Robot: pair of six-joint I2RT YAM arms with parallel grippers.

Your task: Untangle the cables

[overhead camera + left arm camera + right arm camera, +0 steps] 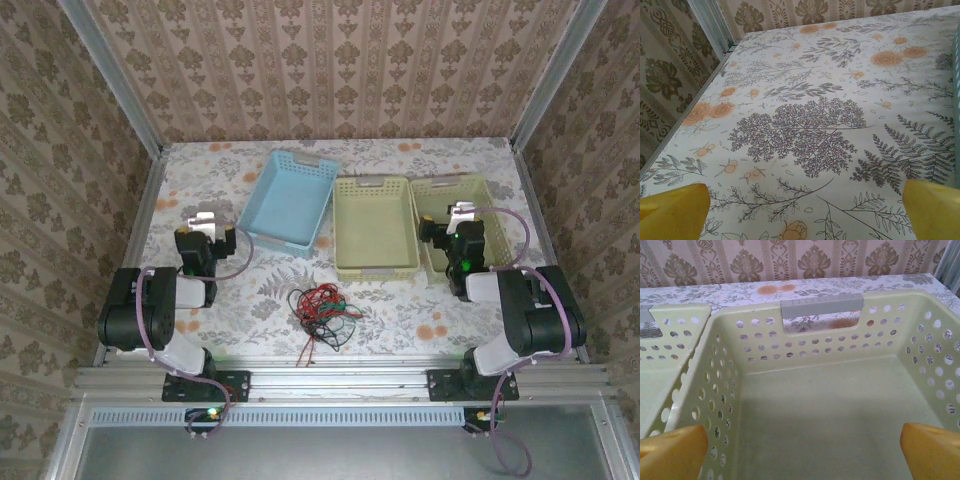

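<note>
Top external: the cables (322, 315) sit in one tight knot of red, black and green on the table (400, 310), nothing gripping them. They lie back toward the bases and to the right of the left gripper (205, 220), and back and to the left of the right gripper (462, 212), well apart from both.

Left wrist view: yellow fingers (672, 212) spread wide, nothing between them, bare floral table ahead. Right wrist view: fingers (670, 452) likewise wide and empty, hanging over a pale green basket (815, 347).

My read: the step in hand is the approach. I'd draw both arms back and inward so the knot enters the wrist views before I descend. A red strand (304, 352) trails out of the knot's near side and looks the cleanest first pick. I'd pin the bundle with one gripper, draw the strand slowly with the other, and watch that the whole knot doesn't drag along.
</note>
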